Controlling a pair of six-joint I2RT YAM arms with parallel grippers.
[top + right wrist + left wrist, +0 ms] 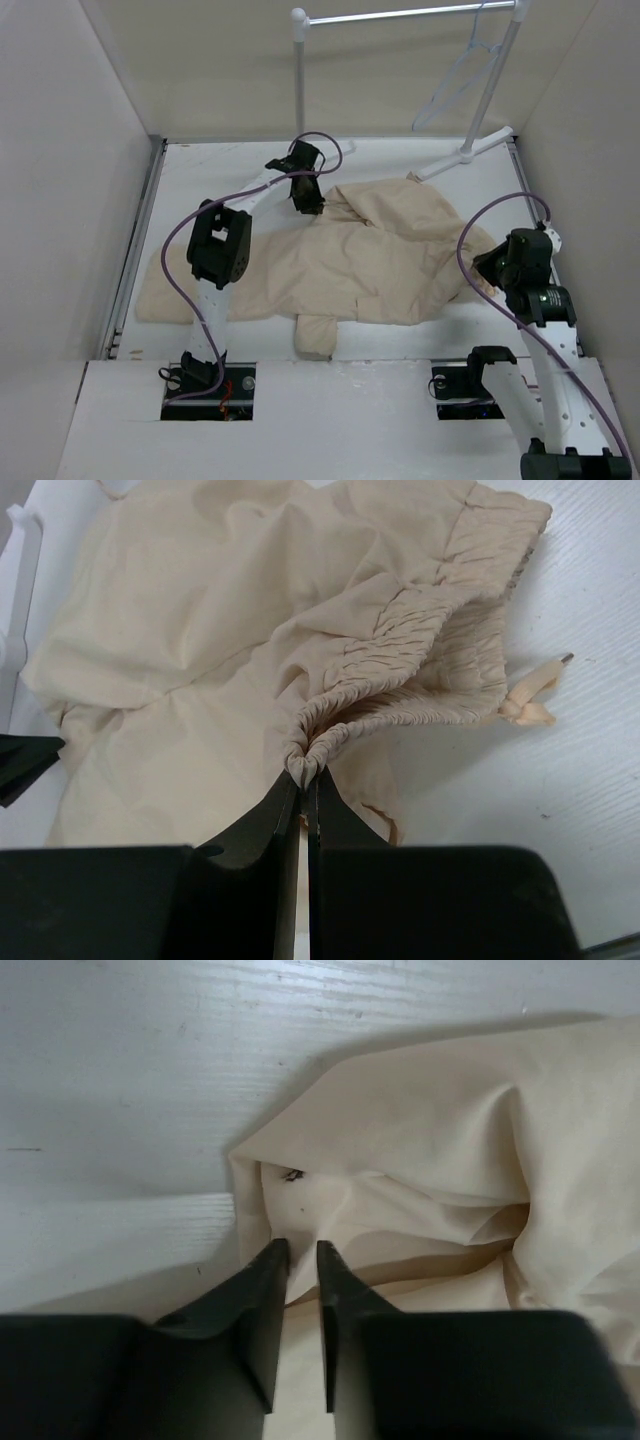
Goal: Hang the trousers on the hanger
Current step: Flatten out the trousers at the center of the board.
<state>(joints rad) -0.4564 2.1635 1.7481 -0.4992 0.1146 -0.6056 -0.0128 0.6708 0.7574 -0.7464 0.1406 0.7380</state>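
The beige trousers (370, 260) lie crumpled and spread across the white table. My left gripper (308, 205) is at their far edge. In the left wrist view its jaws (295, 1250) stand nearly together over a fold of the trousers (430, 1150), with cloth filling the narrow gap. My right gripper (478, 268) is at the garment's right side, and in its wrist view (305, 778) it is shut on the bunched elastic waistband (420, 630). The thin pale hanger (455, 85) hangs from the rack's rail at the back right, apart from both grippers.
A white tube rack (400, 15) stands at the back, its foot (480, 145) on the table near the trousers' far right corner. A drawstring end (530, 695) lies loose on the table. Walls close in the left, right and back.
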